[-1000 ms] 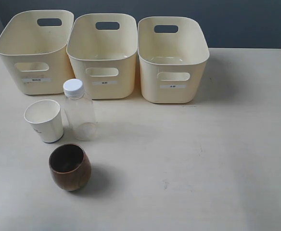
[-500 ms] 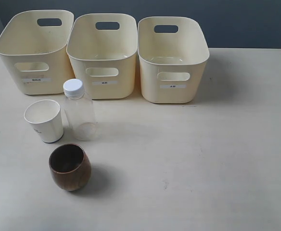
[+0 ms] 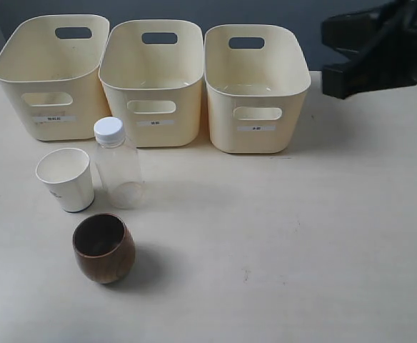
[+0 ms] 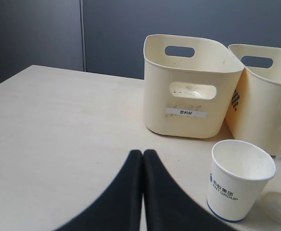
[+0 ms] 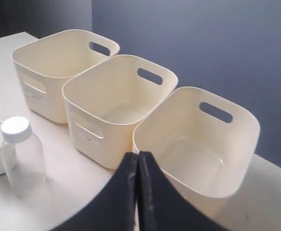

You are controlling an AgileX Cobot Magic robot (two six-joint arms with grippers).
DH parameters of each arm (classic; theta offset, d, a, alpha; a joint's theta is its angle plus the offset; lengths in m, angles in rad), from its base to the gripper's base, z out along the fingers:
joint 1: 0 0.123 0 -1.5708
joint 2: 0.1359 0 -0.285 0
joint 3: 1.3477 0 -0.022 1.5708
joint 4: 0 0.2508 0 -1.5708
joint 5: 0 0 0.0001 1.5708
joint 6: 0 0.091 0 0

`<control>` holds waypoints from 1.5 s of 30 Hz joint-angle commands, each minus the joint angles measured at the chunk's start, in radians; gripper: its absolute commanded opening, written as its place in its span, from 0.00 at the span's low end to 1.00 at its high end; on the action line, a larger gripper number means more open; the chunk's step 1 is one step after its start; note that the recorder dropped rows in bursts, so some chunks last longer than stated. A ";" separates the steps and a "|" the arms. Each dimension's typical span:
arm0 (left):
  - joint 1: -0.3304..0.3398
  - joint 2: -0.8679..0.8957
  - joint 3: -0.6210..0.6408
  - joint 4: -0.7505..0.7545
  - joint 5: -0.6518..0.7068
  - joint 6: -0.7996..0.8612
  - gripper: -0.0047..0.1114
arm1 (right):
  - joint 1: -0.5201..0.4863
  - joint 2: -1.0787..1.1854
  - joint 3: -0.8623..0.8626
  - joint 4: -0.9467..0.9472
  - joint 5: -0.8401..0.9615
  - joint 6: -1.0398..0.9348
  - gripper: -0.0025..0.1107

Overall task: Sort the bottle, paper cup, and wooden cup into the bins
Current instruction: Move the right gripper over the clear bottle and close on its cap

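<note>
Left of the table's middle stand the clear white-capped bottle, the white paper cup to its left and the dark wooden cup in front of both. Three cream bins line the back. My right arm hangs dark and blurred at the top right, above and right of the right bin. The right gripper is shut and empty, looking down on the bins and the bottle. My left gripper is shut and empty, low over the table, short of the paper cup.
All three bins look empty inside. A dark wall runs behind the table. In the left wrist view the left bin bears a small label, and the table stretches bare to the gripper's far side.
The right arm has come into the exterior view at the top right; it was out of sight before. The bottle, both cups and the bins have not moved.
</note>
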 commanded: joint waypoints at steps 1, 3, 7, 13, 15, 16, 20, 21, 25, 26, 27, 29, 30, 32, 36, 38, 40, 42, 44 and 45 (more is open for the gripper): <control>-0.003 -0.005 -0.004 0.003 -0.004 -0.001 0.04 | 0.094 0.131 -0.059 -0.001 -0.103 -0.050 0.02; -0.003 -0.005 -0.004 0.003 -0.004 -0.001 0.04 | 0.130 0.195 -0.090 -0.003 -0.128 -0.050 0.02; -0.003 -0.005 -0.004 0.003 -0.004 -0.001 0.04 | 0.192 0.377 -0.201 -0.001 -0.144 -0.052 0.02; -0.003 -0.005 -0.004 0.003 -0.004 -0.001 0.04 | 0.254 0.604 -0.363 0.003 -0.145 -0.048 0.16; -0.003 -0.005 -0.004 0.003 -0.004 -0.001 0.04 | 0.267 0.660 -0.405 0.003 -0.145 -0.048 0.32; -0.003 -0.005 -0.004 0.003 -0.004 -0.001 0.04 | 0.276 0.688 -0.425 0.003 -0.141 -0.048 0.43; -0.003 -0.005 -0.004 0.003 -0.004 -0.001 0.04 | 0.312 0.771 -0.480 0.032 -0.137 -0.048 0.65; -0.003 -0.005 -0.004 0.003 -0.004 -0.001 0.04 | 0.320 0.784 -0.489 0.042 -0.132 -0.048 0.65; -0.003 -0.005 -0.004 0.003 -0.004 -0.001 0.04 | 0.346 0.826 -0.538 0.044 -0.075 -0.048 0.65; -0.003 -0.005 -0.004 0.003 -0.004 -0.001 0.04 | 0.348 0.843 -0.562 0.045 -0.050 -0.048 0.65; -0.003 -0.005 -0.004 0.003 -0.004 -0.001 0.04 | 0.348 0.851 -0.573 0.050 -0.037 -0.048 0.65; -0.003 -0.005 -0.004 0.003 -0.004 -0.001 0.04 | 0.348 0.868 -0.584 0.073 -0.028 -0.048 0.65; -0.003 -0.005 -0.004 0.003 -0.004 -0.001 0.04 | 0.348 0.872 -0.589 0.080 -0.028 -0.048 0.65; -0.003 -0.005 -0.004 0.003 -0.004 -0.001 0.04 | 0.348 0.885 -0.592 0.082 -0.028 -0.048 0.65; -0.003 -0.005 -0.004 0.003 -0.004 -0.001 0.04 | 0.348 0.901 -0.592 0.087 -0.024 -0.048 0.65; -0.003 -0.005 -0.004 0.003 -0.004 -0.001 0.04 | 0.348 0.904 -0.592 0.091 -0.024 -0.048 0.65; -0.003 -0.005 -0.004 0.003 -0.004 -0.001 0.04 | 0.348 0.904 -0.592 0.094 -0.022 -0.048 0.65; -0.003 -0.005 -0.004 0.003 -0.004 -0.001 0.04 | 0.348 0.904 -0.592 0.094 -0.020 -0.048 0.65; -0.003 -0.005 -0.004 0.003 -0.004 -0.001 0.04 | 0.348 0.904 -0.592 0.095 -0.025 -0.048 0.65; -0.003 -0.005 -0.004 0.003 -0.004 -0.001 0.04 | 0.348 0.904 -0.592 0.097 -0.029 -0.048 0.65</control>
